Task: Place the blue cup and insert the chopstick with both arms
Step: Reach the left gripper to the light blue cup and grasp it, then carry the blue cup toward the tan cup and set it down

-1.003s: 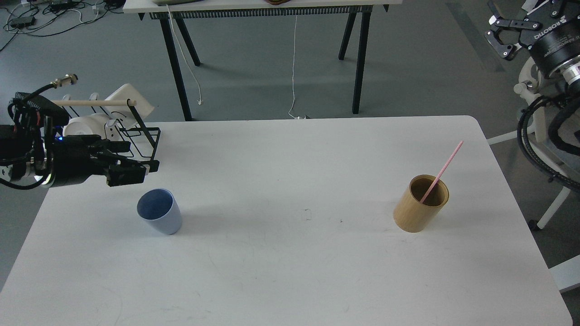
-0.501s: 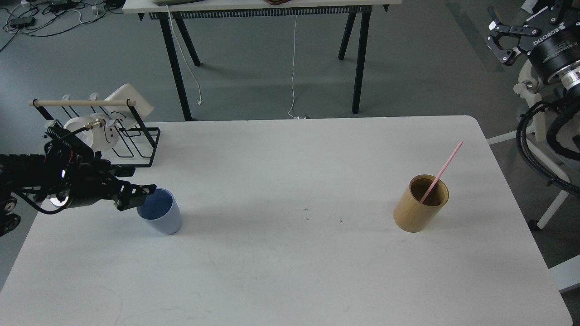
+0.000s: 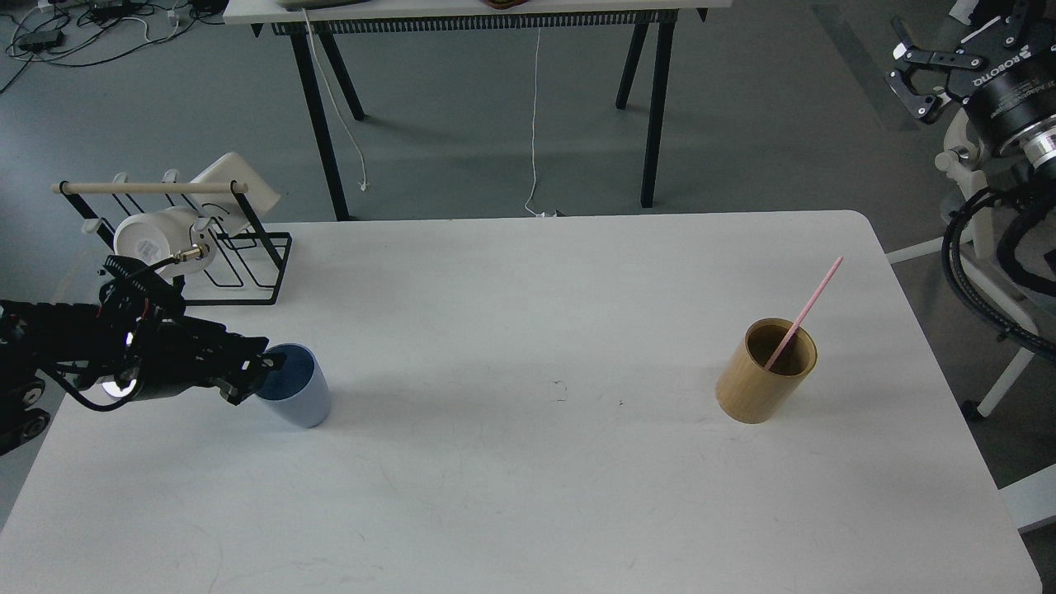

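Left claw (image 3: pixel 262 373) is at the blue cup (image 3: pixel 295 394) rim near the bench (image 3: pixel 528 495) left edge, can't tell if it's gripping. Right claw (image 3: pixel 924 70) spread open, up off the far right corner. White bench, grey floor. Pink chopstick (image 3: pixel 804 312) leans in the tan cylinder (image 3: pixel 766 371), right side.

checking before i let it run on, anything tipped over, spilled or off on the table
Nothing stands out. The blue cup stands upright with the left gripper at its rim. The pink chopstick leans in the upright tan wooden cylinder. No spill shows on the white table.
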Controlling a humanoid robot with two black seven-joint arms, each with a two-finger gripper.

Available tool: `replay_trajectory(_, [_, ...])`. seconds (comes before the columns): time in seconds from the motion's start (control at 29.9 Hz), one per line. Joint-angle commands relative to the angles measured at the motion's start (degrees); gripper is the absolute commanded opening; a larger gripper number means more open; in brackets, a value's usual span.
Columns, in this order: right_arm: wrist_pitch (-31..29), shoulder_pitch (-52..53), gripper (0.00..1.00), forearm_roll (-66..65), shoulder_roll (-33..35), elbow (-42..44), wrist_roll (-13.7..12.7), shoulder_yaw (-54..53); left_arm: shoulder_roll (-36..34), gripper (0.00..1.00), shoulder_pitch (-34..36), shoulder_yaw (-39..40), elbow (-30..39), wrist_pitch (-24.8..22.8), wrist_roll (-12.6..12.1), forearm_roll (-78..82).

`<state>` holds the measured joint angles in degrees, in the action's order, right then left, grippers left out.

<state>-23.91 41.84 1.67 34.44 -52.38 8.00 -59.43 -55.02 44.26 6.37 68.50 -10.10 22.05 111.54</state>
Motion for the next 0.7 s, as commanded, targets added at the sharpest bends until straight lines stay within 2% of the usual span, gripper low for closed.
replay_trajectory(0.0, [0.01,-0.01,0.99,0.0,0.01,0.0,-0.01,-0.07,-0.09,0.17,-0.05,-0.04,-0.03,-0.19,0.1,0.0])
replay_trajectory(0.07, [0.01,-0.01,0.99,0.0,0.01,0.0,-0.01,-0.07,-0.18,0.09,-0.05,-0.04,-0.12,-0.27,0.19,0.0])
replay_trajectory(0.13, [0.01,-0.01,0.99,0.0,0.01,0.0,-0.01,-0.07,-0.09,0.06,-0.05,-0.04,-0.2,-0.27,0.19,0.0])
replay_trajectory(0.33, [0.01,-0.01,0.99,0.0,0.27,0.0,-0.01,-0.07,-0.09,0.04,0.65,0.14,-0.03,-0.45,0.45,0.0])
replay_trajectory(0.47, [0.01,-0.01,0.99,0.0,0.54,0.09,-0.01,-0.16,-0.26,0.04,4.15,0.84,1.63,-1.15,2.82,-0.09])
replay_trajectory(0.53, [0.01,-0.01,0.99,0.0,0.54,0.0,-0.01,-0.16,-0.26,0.04,7.4,0.66,3.3,-2.99,3.09,-0.18])
replay_trajectory(0.67, [0.01,-0.01,0.99,0.0,0.62,0.0,-0.01,-0.6,0.09,0.03,12.59,0.93,8.04,-10.27,2.57,-0.09])
